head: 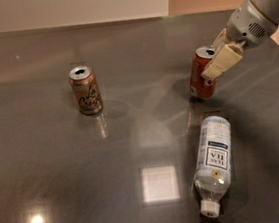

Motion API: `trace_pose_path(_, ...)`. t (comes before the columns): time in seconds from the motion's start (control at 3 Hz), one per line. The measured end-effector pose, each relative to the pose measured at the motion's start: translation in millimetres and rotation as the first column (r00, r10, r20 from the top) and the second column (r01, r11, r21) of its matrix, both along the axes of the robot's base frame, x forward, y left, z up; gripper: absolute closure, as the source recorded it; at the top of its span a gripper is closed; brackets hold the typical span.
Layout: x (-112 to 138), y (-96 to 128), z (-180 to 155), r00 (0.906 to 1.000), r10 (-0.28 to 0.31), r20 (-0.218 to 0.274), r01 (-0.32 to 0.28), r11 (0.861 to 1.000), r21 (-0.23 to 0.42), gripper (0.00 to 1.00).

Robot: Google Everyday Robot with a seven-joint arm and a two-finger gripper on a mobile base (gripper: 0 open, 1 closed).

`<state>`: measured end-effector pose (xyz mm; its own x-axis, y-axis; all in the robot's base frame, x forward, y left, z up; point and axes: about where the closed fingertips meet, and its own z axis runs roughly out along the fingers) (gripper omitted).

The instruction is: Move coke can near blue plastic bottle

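Glare [160, 183] is shining on the dark table [45, 169] nearest the camera. Just right of it the blue plastic bottle [215, 163] is lying on its side, its white cap pointing toward the near edge. Behind the bottle, near but apart, the coke can [198, 79] is standing upright. The gripper [213, 61] is pressing against the can's upper right side; its jaws are clamping it. Far left, a brown can [85, 89] is standing alone.

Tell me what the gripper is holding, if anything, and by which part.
The gripper appears to hold the coke can by its upper side, just below the rim.
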<state>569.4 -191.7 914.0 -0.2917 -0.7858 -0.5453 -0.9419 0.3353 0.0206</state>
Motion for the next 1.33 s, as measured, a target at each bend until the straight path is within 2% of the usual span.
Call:
trace_pose_path(0.33, -23, 33, 1, 0.9936, 0.112, -0.013, -0.112, 0.994, 0.005, 1.00)
trace_pose_path(0.67, -48, 54, 0, 0.9795, 0.200, -0.029, -0.200, 0.980, -0.001, 1.00)
trace_pose_path(1.0, -72, 66, 0, 0.9655, 0.255, -0.050, -0.256, 0.967, 0.002, 1.00)
trace_pose_path(1.33, -92, 71, 1, 0.9564, 0.286, -0.057, -0.286, 0.958, 0.007, 1.00)
